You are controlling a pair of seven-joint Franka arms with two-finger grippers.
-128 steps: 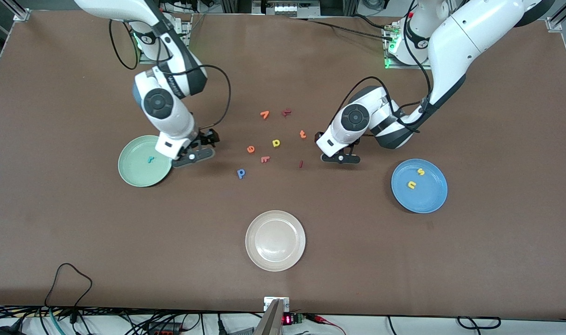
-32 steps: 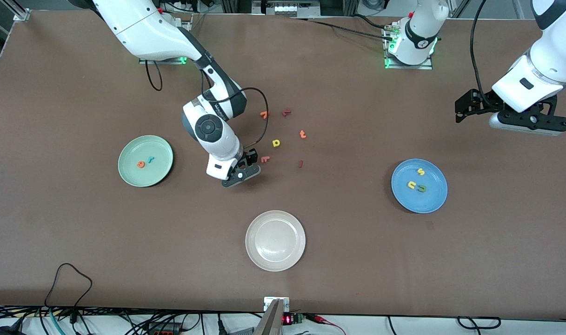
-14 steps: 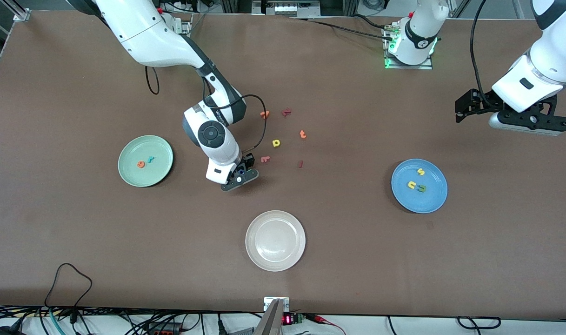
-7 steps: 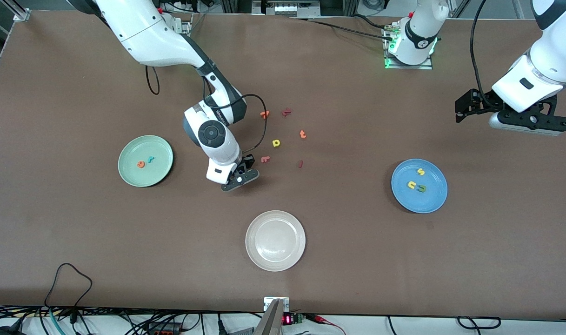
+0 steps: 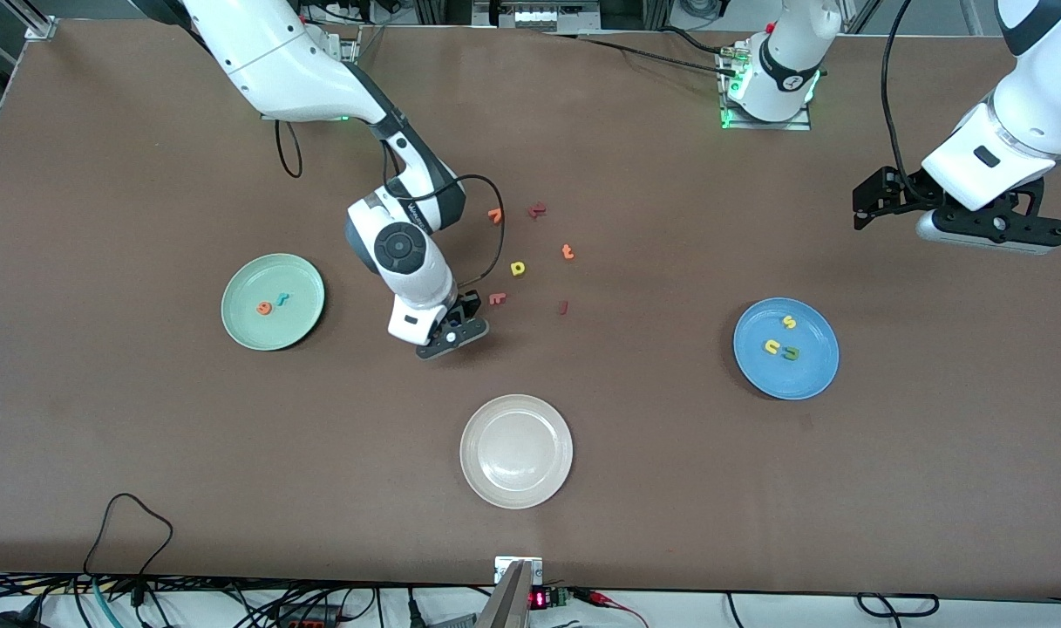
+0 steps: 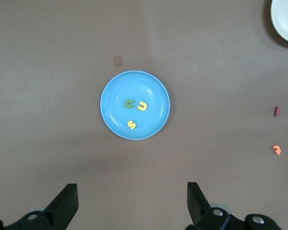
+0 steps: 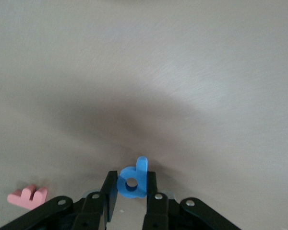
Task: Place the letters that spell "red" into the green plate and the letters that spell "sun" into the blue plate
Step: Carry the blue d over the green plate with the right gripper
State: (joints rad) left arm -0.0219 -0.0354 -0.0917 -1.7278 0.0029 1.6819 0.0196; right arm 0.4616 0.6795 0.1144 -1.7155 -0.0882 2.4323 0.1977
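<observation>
Orange e [image 5: 265, 307], teal r [image 5: 282, 298] in green plate [image 5: 242, 327], yellow-and-green sun letters [image 5: 783, 340] in blue plate [image 5: 813, 371]

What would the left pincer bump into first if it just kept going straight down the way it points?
Probably bare table. The left pincer hangs open and points down; the blue plate lies a little off its line, though depth is uncertain.

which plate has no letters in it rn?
The cream-white plate, the one nearest the front camera. The green plate holds two letters and the blue plate holds three.
</observation>
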